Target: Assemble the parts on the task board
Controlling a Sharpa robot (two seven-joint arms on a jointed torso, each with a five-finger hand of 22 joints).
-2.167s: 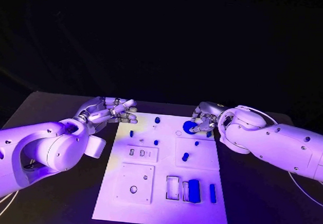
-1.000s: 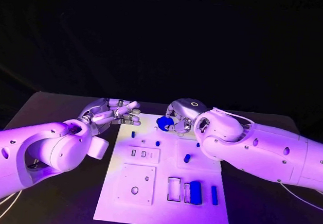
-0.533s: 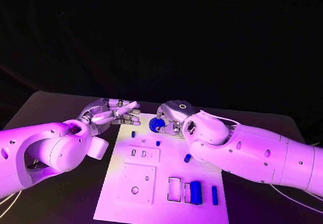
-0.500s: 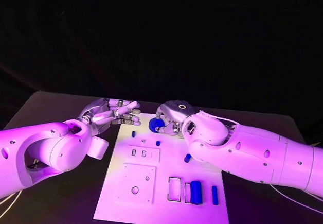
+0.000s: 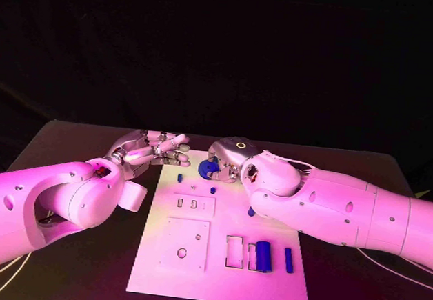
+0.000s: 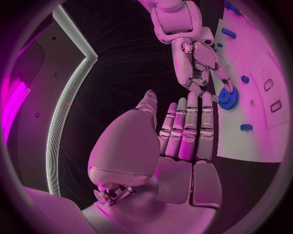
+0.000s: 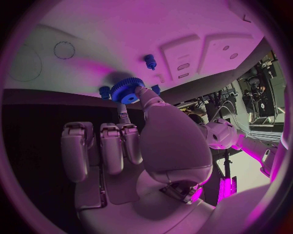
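Your right hand (image 5: 228, 162) pinched a blue gear (image 5: 210, 168) between thumb and a finger, holding it over the far end of the task board (image 5: 219, 261), just above two small blue pegs (image 7: 151, 61) standing there. Your left hand (image 5: 153, 149) hung beside the board's far left corner, fingers nearly straight and close together, holding nothing.

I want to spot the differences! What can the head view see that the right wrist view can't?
Head view alone: the left robot hand beside the task board, and the long blue parts at its near end. Right wrist view alone: the gear's teeth up close. Both: the right robot hand pinching the blue gear over the board.
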